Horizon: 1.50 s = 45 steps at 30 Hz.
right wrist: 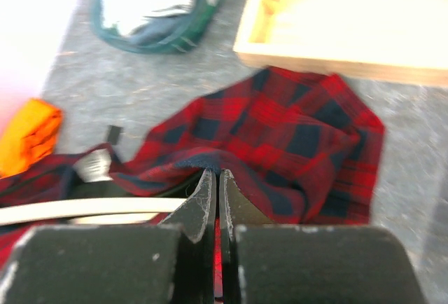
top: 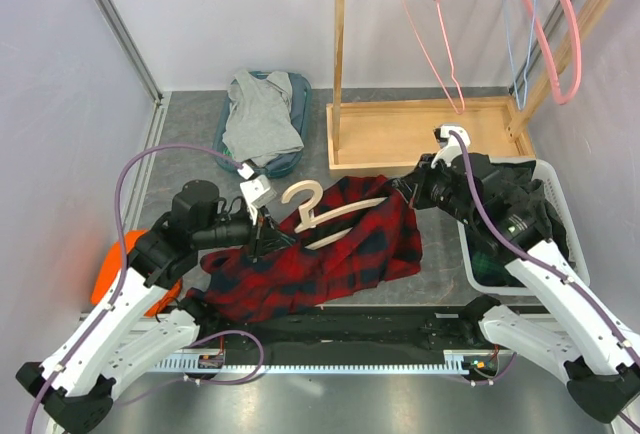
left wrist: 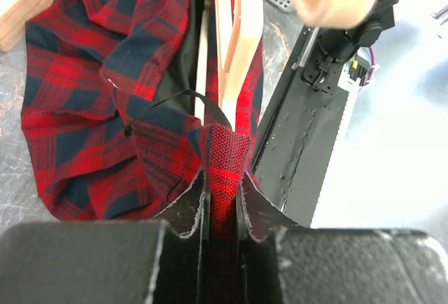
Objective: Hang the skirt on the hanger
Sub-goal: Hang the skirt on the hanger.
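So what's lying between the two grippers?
Between left gripper and right gripper: the plaid skirt, with the wooden hanger amid its folds, seen in the top view.

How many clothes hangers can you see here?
4. A cream hanger lies on the skirt; a thin pink hanger, a blue hanger and a thick pink hanger hang from the rack. More may be out of frame.

No text, label, brand, number or sign can be read in any view. The plaid skirt and the pale wooden hanger show no legible mark.
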Available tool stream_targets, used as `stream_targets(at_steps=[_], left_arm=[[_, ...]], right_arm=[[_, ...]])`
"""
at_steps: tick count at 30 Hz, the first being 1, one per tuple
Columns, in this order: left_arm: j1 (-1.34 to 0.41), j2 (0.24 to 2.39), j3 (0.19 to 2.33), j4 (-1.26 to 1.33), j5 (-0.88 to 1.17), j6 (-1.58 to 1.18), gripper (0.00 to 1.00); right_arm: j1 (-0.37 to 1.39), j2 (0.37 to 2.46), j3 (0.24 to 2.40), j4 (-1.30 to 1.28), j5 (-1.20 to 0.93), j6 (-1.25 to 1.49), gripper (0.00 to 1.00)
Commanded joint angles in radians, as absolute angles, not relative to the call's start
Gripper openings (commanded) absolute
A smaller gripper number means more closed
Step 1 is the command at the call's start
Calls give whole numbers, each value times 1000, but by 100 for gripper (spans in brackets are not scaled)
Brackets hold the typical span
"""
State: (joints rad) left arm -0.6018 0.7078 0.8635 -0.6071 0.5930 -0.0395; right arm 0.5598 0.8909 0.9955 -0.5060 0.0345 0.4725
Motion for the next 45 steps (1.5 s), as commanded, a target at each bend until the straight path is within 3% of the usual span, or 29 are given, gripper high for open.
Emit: stream_targets(at_steps=[1, 16, 22, 29, 32, 33, 35, 38, 45], left_arm=[[-603, 764, 923, -566, 579, -43, 2], [-670, 1002, 1043, -216, 719, -178, 2], [-684, 1014, 957, -109, 831, -161, 2], [-684, 1009, 783, -51, 750, -178, 2], [-686, 1026, 741, -20, 749, -201, 2], [-689, 1034, 736, -8, 749, -207, 2], [-692, 1038, 733, -5, 750, -206, 2], [-693, 1045, 735, -3, 765, -201, 2], [-693, 1066, 736, 21, 828, -213, 2]], right_arm=[[554, 858, 1048, -371, -121, 448, 0], [555, 830, 1055, -272, -403, 433, 0], [555, 831, 1011, -331, -407, 388, 0], [566, 850, 875, -411, -419, 364, 2], [604, 862, 842, -428, -396, 338, 14], [618, 873, 848, -448, -388, 324, 33], [659, 888, 867, -475, -350, 288, 53], [696, 893, 890, -454, -333, 247, 64], [735, 980, 853, -301, -399, 193, 68]])
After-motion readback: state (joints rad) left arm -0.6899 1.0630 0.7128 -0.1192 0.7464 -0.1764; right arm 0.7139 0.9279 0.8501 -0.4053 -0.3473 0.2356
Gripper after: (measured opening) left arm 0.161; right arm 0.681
